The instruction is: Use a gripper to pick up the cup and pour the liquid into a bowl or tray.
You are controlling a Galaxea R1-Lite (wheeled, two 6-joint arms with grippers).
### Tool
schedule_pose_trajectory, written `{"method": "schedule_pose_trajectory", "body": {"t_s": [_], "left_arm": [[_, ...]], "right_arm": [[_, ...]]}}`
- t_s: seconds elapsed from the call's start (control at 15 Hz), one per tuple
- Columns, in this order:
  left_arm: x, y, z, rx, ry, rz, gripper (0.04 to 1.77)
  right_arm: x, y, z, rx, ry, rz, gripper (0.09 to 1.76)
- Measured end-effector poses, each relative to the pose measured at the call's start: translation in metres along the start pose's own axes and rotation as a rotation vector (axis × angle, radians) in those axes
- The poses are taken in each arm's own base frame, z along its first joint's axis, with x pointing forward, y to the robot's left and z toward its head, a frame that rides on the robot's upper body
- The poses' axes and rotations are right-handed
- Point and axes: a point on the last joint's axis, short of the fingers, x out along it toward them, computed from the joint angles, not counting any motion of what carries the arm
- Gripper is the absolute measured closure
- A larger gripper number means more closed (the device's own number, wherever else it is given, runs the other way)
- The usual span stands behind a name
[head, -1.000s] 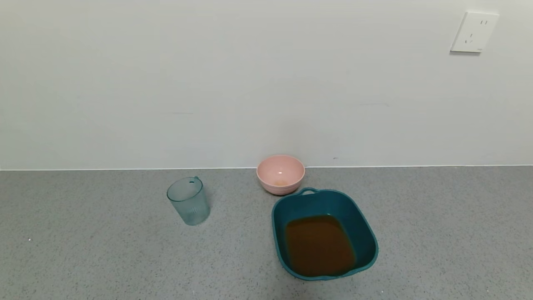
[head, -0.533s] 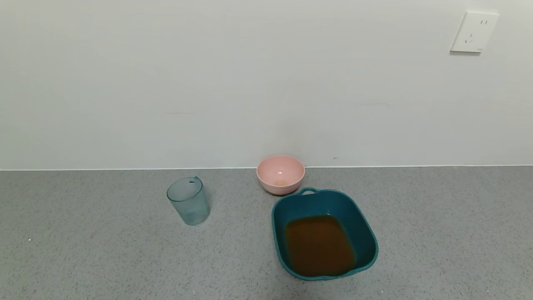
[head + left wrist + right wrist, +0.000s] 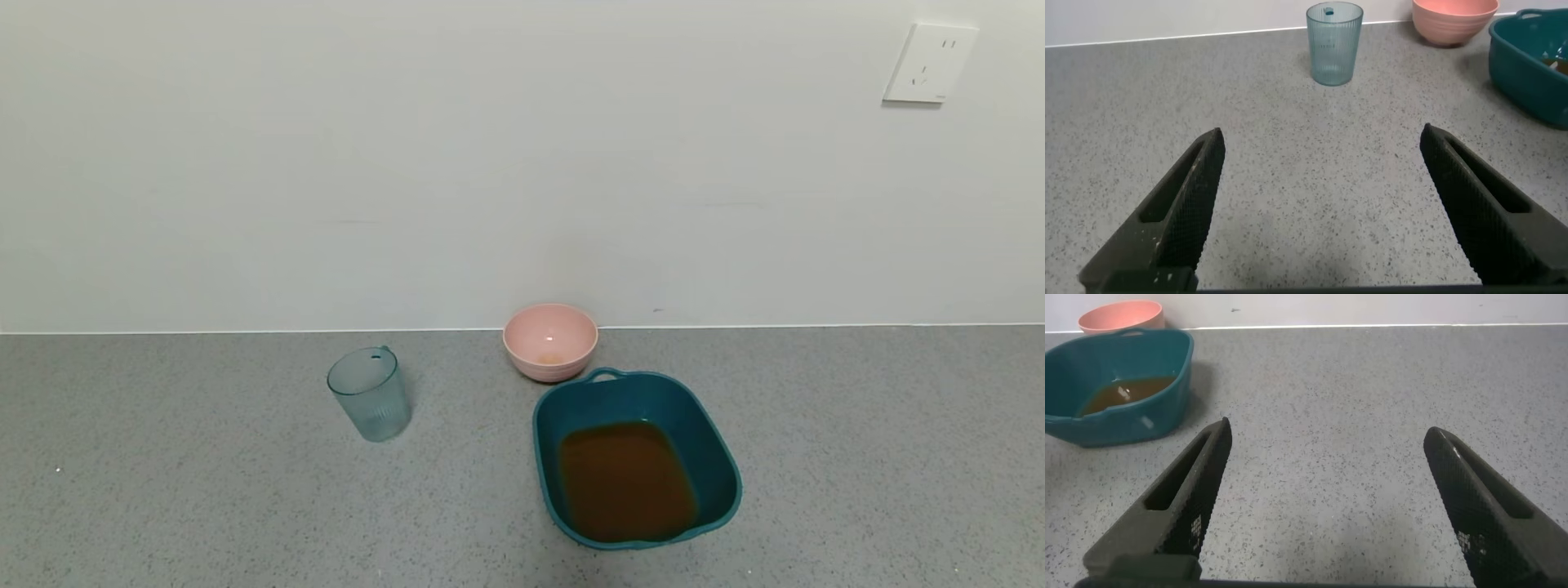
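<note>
The blue-grey ribbed cup stands upright on the grey counter, left of centre, and looks empty; it also shows in the left wrist view. The dark teal basin sits right of it and holds the brown liquid; it also shows in the right wrist view with the liquid. Neither gripper shows in the head view. My left gripper is open and empty over bare counter, well short of the cup. My right gripper is open and empty, to the right of the basin.
A small pink bowl stands by the wall just behind the basin, also in the left wrist view. A white wall with a socket bounds the counter at the back.
</note>
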Motion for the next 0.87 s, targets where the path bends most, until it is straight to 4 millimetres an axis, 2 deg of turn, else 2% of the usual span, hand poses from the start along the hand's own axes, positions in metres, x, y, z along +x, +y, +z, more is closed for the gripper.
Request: {"method": "schedule_pose_trajectory", "body": {"t_s": [0.87], "left_arm": [[0.0001,0.0001,-0.0006,-0.020,0.004,0.006,0.09]], "right_arm": [[0.0000,0.0000,0.0000,-0.002,0.000,0.000,0.14]]}}
